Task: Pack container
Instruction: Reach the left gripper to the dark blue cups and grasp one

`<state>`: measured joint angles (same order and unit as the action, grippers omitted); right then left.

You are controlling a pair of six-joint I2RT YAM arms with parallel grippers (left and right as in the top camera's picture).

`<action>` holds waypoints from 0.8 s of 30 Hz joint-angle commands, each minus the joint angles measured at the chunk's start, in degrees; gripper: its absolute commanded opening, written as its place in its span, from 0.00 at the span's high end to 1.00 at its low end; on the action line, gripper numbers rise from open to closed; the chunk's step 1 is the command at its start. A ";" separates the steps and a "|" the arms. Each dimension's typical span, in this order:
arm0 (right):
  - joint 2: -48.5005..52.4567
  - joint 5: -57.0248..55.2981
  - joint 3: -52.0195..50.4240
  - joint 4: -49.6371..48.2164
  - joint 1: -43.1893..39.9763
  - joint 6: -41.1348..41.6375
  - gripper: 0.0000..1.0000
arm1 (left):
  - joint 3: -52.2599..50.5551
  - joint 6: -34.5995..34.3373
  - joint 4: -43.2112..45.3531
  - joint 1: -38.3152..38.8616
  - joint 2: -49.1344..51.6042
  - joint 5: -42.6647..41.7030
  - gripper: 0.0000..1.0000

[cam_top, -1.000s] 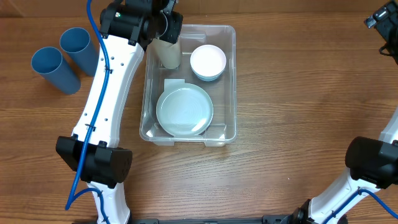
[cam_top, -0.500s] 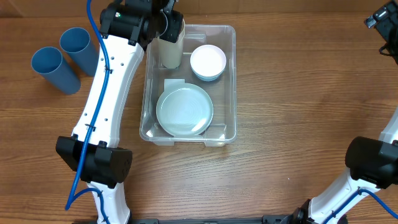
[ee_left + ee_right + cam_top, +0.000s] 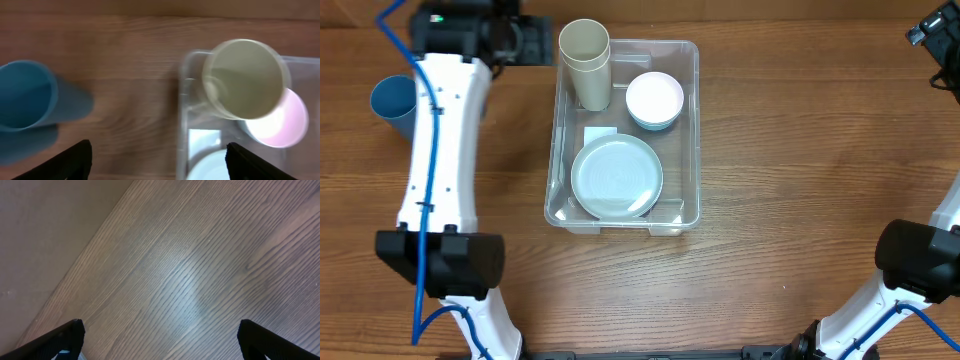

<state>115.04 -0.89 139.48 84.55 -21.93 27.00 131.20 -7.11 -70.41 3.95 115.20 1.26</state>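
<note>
The clear container (image 3: pixel 697 140) sits mid-table. Inside it, a beige cup (image 3: pixel 585 63) stands upright in the back left corner, a pink-white bowl (image 3: pixel 654 98) is beside it, and a pale blue plate (image 3: pixel 617 178) lies at the front. My left gripper (image 3: pixel 538 44) is open and empty, just left of the container's back left corner. The left wrist view looks down on the beige cup (image 3: pixel 245 77), the bowl (image 3: pixel 287 120) and the container's rim (image 3: pixel 181 95), with the left gripper (image 3: pixel 160 162) spread wide. My right gripper (image 3: pixel 160 340) is open over bare wood at the far right (image 3: pixel 932 30).
A blue cup (image 3: pixel 392 102) stands upright at the back left of the table, partly behind the left arm; it also shows in the left wrist view (image 3: pixel 27 100). The right arm's base (image 3: pixel 918 260) stands at the front edge.
The left gripper has let go of the beige cup and opened. The arm has swung left, out of the container. The cup stays standing in the back left corner.
</note>
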 commanded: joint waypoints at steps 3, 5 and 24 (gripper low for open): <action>-0.13 -0.74 0.35 -0.22 0.00 0.48 0.00 | 0.04 -0.61 0.79 -6.88 -1.49 3.45 0.08; -0.13 -0.74 0.35 -0.22 0.02 0.48 0.00 | 0.04 -0.61 1.07 -8.63 -0.55 4.55 0.03; -0.13 -0.74 0.35 -0.22 0.02 0.46 0.00 | 0.09 -0.61 5.51 -13.33 20.35 0.17 0.31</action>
<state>115.04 -0.89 139.48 84.62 -21.93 27.03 130.96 -7.62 -65.41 -9.13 136.25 2.76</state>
